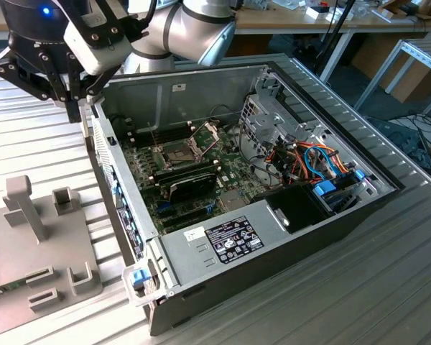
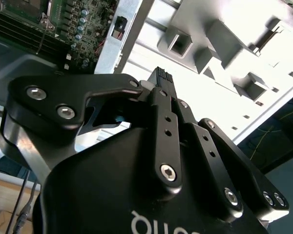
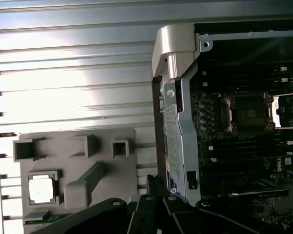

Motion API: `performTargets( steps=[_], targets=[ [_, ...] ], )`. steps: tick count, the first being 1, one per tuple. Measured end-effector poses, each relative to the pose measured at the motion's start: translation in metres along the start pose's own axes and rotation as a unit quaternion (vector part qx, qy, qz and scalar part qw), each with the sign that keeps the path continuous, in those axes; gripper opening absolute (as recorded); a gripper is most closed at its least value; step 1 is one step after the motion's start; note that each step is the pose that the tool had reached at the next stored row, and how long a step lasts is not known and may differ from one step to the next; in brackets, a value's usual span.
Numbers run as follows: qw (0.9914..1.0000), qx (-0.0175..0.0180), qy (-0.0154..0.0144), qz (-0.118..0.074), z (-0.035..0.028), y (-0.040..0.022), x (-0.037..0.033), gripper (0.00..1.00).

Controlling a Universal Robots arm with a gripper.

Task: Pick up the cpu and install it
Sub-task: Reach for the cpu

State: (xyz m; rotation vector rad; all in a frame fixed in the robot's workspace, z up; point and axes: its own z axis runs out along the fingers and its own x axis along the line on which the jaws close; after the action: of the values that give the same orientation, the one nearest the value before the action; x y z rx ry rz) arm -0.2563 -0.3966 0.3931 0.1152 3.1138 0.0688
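Observation:
The cpu point(image 3: 41, 189) is a small silver square lying in a recess of the grey holder plate point(image 3: 75, 161) on the ribbed table. In the first wrist view it sits well off to one side of my gripper point(image 3: 154, 181). My gripper point(image 1: 75, 108) hangs over the table just outside the open computer case's wall point(image 1: 104, 140), above the far end of the plate. Its fingertips point(image 2: 161, 77) are together with nothing between them. Inside the case, the dark socket point(image 1: 174, 152) on the green motherboard point(image 1: 233, 172) has its metal frame point(image 1: 205, 135) hinged up.
The case point(image 1: 323, 215) holds a black module point(image 1: 190, 183), a power supply point(image 1: 226, 241), a drive cage point(image 1: 269, 115) and coloured cables point(image 1: 320, 162). Upright posts point(image 1: 25, 205) rise from the holder plate. Workbenches and a metal rack point(image 1: 409, 65) stand behind.

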Motion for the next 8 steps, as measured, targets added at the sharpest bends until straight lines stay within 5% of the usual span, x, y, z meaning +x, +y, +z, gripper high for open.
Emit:
performTargets(
  steps=[8],
  targets=[
    [1.0,0.0,0.0,0.0,-0.0001,-0.0004,0.0045,0.11]
  ],
)
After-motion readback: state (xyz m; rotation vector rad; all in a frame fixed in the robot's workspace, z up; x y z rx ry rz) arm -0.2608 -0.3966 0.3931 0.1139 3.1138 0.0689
